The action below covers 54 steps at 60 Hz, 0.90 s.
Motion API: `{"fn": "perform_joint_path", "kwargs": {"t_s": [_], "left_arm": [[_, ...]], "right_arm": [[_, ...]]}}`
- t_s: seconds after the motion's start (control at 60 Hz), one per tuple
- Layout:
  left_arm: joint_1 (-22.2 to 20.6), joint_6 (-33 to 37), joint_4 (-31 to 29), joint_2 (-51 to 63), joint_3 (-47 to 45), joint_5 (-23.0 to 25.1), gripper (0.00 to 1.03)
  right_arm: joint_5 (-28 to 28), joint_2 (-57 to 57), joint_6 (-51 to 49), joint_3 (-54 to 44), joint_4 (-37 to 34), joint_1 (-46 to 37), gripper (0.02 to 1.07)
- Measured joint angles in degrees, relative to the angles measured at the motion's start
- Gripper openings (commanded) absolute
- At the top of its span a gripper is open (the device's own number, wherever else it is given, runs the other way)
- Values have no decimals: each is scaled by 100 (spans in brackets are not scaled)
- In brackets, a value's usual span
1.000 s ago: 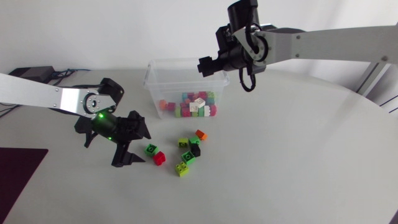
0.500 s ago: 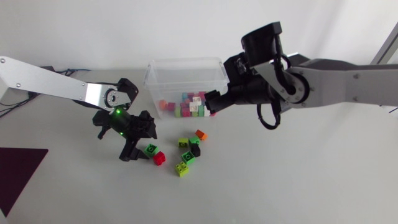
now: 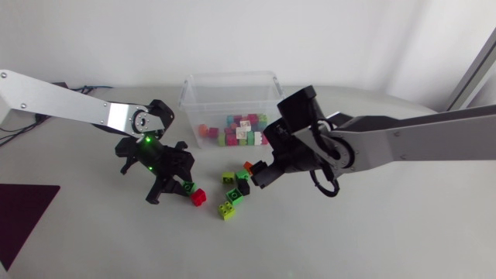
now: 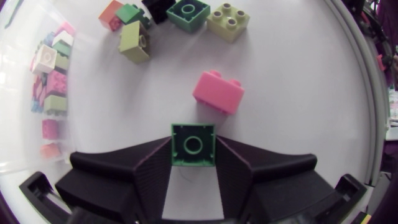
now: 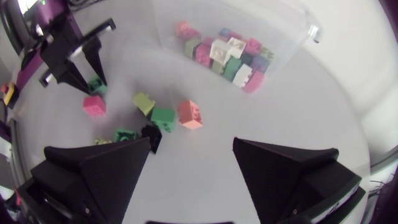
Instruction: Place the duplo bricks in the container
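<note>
My left gripper (image 3: 180,187) (image 4: 193,142) is down on the table, shut on a green duplo brick (image 3: 188,186) (image 4: 193,144) from both sides. A red-pink brick (image 3: 199,197) (image 4: 217,92) lies just ahead of it. Further on is a loose cluster: lime (image 3: 227,210), green (image 3: 235,194), black (image 3: 243,187), lime (image 3: 230,177) and orange (image 3: 249,166) bricks. My right gripper (image 3: 259,173) (image 5: 193,180) hangs open just above the orange brick (image 5: 189,114), with nothing between its fingers. The clear container (image 3: 232,84) (image 5: 292,25) at the back holds several bricks.
The loose bricks lie close together in front of the container, between my two grippers. My left gripper (image 5: 74,56) shows ahead in the right wrist view, beyond the pile. A dark mat (image 3: 19,213) lies at the table's left edge.
My left gripper has shut on the green brick. My right arm has come down from over the container to the loose bricks in front of it.
</note>
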Motion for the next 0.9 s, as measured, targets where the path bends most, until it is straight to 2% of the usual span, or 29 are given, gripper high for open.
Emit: {"fn": "perform_joint_path", "kwargs": {"t_s": [0.35, 0.767, 0.9], "left_arm": [[332, -11, -210, -911, -199, 308, 21], [798, -162, -461, -1731, -199, 962, 22], [868, -271, -573, -1853, -133, 1161, 22]], "right_arm": [[586, 1051, -835, 273, 501, -2, 97], [911, 1950, -1217, 1102, 546, 146, 97], [1067, 2068, -1329, 1292, 481, 227, 93]]}}
